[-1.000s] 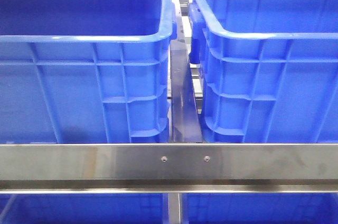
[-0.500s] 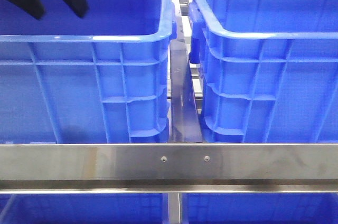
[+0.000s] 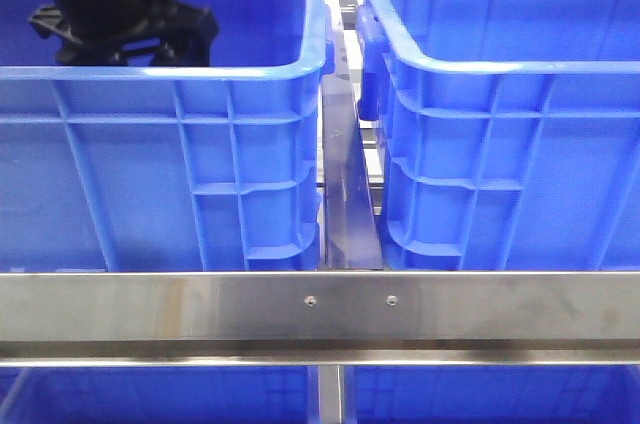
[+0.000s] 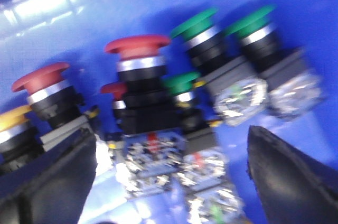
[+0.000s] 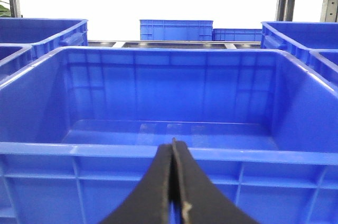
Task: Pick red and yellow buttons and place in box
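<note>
We are reaching: the left gripper (image 4: 169, 166), jaws spread wide, is dipping into the left bin (image 3: 240, 69), where the earliest front view showed no arm at all. Red buttons (image 4: 136, 49) and what looks, through blur, like a yellow one (image 4: 11, 120) are lying among green buttons (image 4: 196, 23). Next we are needing to centre on one red cap. The right gripper (image 5: 173, 182), jaws pressed together, is facing the empty box (image 5: 169, 152).

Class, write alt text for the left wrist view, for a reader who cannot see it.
Open left gripper hovers over push buttons lying jumbled on the blue bin floor: red buttons, green buttons and a yellow button at the edge. The picture is blurred.
</note>
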### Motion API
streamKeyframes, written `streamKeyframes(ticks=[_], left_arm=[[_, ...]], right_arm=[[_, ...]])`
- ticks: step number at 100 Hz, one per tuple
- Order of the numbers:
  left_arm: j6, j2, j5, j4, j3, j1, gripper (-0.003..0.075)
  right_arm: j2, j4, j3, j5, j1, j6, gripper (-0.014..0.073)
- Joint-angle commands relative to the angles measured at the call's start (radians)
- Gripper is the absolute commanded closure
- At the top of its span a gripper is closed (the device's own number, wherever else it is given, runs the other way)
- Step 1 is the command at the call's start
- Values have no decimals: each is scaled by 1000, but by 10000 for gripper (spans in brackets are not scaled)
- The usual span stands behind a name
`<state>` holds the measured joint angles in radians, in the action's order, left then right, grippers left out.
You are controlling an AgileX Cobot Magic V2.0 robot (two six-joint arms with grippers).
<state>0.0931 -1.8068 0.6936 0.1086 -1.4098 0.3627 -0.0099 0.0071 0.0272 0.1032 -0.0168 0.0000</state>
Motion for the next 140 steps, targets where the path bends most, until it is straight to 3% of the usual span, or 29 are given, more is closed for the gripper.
streamKeyframes(ticks=[1, 33, 47, 66, 78, 104, 140], left_arm=[[2, 29, -58, -18, -33, 9, 174], [2, -10, -74, -20, -33, 9, 185], [2, -10, -74, -24, -33, 9, 308], [2, -10, -74, -24, -33, 9, 551], [2, -10, -74, -26, -33, 9, 631], [2, 58, -72, -28, -33, 9, 650], [2, 347, -26, -28, -33, 79, 658]], right_arm=[[-25, -7, -20, 84, 7, 0, 662], [-25, -7, -20, 84, 7, 0, 662], [-25, -7, -20, 84, 7, 0, 662], [-25, -7, -20, 84, 7, 0, 662], [-25, -7, -20, 84, 7, 0, 662], [-25, -7, -20, 84, 7, 0, 662], [-25, -7, -20, 88, 7, 0, 662]])
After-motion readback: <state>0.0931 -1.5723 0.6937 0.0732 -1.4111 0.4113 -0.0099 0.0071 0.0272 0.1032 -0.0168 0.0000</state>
